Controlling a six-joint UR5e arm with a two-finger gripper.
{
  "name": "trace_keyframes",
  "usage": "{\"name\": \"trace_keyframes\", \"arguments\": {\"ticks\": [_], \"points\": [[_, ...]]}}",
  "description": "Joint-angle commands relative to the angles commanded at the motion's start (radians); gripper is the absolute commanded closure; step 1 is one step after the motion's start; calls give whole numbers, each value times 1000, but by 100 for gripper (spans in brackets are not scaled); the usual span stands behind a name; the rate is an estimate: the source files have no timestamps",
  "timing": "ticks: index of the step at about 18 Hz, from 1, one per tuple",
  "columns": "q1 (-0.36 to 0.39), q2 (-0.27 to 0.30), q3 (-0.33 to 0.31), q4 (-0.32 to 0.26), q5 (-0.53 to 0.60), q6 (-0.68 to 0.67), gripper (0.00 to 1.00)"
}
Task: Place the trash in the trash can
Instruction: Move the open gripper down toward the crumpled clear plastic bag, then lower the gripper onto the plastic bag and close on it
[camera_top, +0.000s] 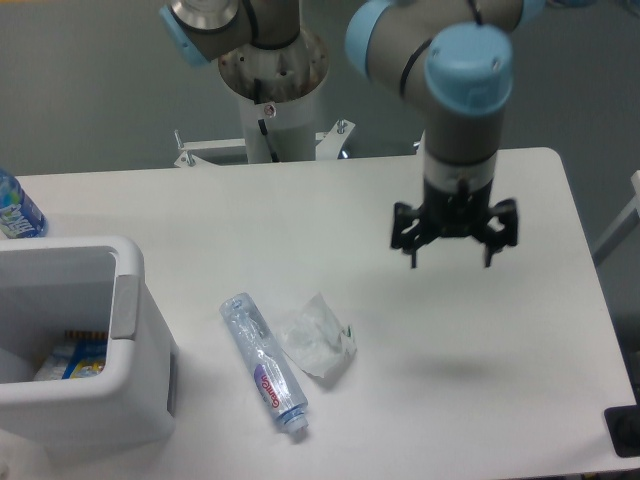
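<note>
Camera view: your gripper (452, 246) hangs released above the bench (330, 210); crushed bottle (264, 362) touches wrapper (316, 338).

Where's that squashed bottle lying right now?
The crushed bottle lies on the table's front part, between the white trash can and the crumpled wrapper.

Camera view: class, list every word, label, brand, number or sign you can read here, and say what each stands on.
Crushed bottle: red-purple label with white lettering, too blurred to read.
Blue-labelled bottle at the left edge: print too small to read.
Packaging inside the trash can: blue and yellow, no legible text.
Robot base: a small sticker, unreadable.
Wrapper and gripper: no text visible.
</note>
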Motion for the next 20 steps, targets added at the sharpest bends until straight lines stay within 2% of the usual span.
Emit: {"name": "trace_keyframes", "arguments": {"ticks": [4, 9, 12, 14, 16, 20], "points": [[-17, -41, -40, 6, -2, 0, 0], [-51, -107, -41, 47, -3, -14, 0], [-63, -140, -46, 49, -37, -43, 0], [-72, -160, -52, 77, -37, -64, 0], [-80, -166, -55, 107, -37, -74, 0], [-84, -199, -63, 118, -32, -103, 0]]}}
